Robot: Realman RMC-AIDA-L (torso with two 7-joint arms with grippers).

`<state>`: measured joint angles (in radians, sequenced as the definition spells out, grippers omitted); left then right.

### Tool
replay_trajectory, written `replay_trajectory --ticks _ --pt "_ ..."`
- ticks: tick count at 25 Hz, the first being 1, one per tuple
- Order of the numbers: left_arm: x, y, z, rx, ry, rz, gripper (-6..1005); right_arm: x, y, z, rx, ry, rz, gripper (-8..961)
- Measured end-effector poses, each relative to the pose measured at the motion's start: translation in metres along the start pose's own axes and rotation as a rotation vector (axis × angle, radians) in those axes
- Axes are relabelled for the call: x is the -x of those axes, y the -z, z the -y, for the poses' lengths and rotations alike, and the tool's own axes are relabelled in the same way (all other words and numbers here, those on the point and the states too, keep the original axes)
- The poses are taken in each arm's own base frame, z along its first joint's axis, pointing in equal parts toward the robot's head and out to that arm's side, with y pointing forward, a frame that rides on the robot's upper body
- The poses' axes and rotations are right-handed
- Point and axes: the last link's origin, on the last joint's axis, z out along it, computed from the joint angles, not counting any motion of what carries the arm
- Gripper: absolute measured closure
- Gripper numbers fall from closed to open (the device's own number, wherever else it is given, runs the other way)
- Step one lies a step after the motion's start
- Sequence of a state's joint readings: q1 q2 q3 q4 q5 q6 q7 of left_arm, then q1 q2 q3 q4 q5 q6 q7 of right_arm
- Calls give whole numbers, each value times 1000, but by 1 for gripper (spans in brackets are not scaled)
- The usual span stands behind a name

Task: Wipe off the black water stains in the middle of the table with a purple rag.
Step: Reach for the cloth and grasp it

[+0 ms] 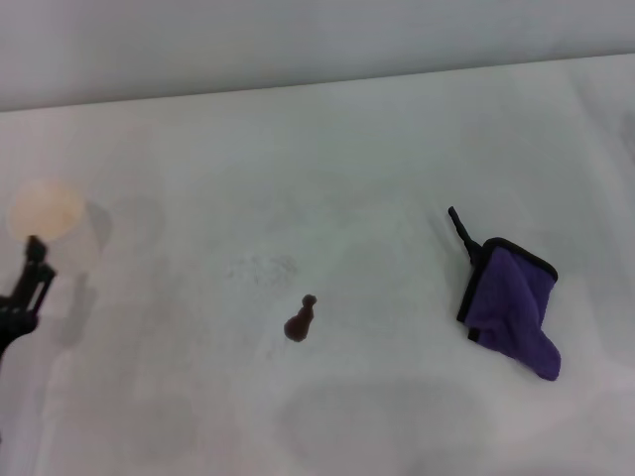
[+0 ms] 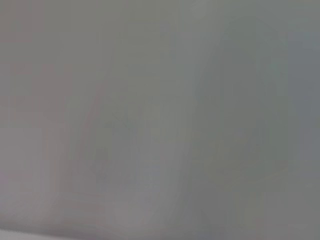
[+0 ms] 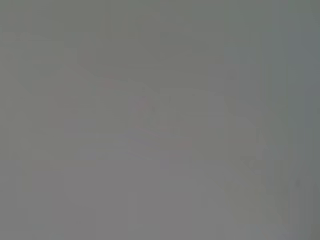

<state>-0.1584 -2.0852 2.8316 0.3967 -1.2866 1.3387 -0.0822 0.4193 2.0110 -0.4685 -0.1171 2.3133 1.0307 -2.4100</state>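
1. White surface (image 1: 327, 139) is carrying the black water stain (image 1: 300, 320) at centre.
2. Purple rag (image 1: 511, 302) is lying at 3 o'clock, well apart.
3. Left claw (image 1: 28, 283) is sitting at 9 o'clock beside a paper cup (image 1: 45, 210); whether it is spread, I cannot tell.

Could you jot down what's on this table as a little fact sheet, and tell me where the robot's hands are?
Table: white table with faint grey smudges
Stain: small dark blob near the middle, narrow at the top, untouched
Rag: purple rag with black edging and a thin black loop, lying on the right, apart from the stain
Cup: pale paper cup at the left edge
Left gripper: dark gripper at the left edge, near the cup
Right gripper: not in view
Wrist cameras: show only blank grey
Job done: not yet started
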Motion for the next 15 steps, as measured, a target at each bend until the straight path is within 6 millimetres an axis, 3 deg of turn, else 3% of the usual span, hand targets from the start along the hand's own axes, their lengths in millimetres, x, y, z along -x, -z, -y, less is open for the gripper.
replay_trajectory --ticks 3,6,10,15 --pt "-7 15 6 -38 11 -61 119 0 -4 -7 44 -6 -18 101" --pt "-14 24 14 -70 21 -114 119 4 -15 -26 207 34 -109 101" --pt "-19 28 27 -96 53 -146 119 14 -32 -64 442 124 -303 101" --pt "-23 25 39 -101 54 -163 120 33 -48 -112 592 312 -462 110"
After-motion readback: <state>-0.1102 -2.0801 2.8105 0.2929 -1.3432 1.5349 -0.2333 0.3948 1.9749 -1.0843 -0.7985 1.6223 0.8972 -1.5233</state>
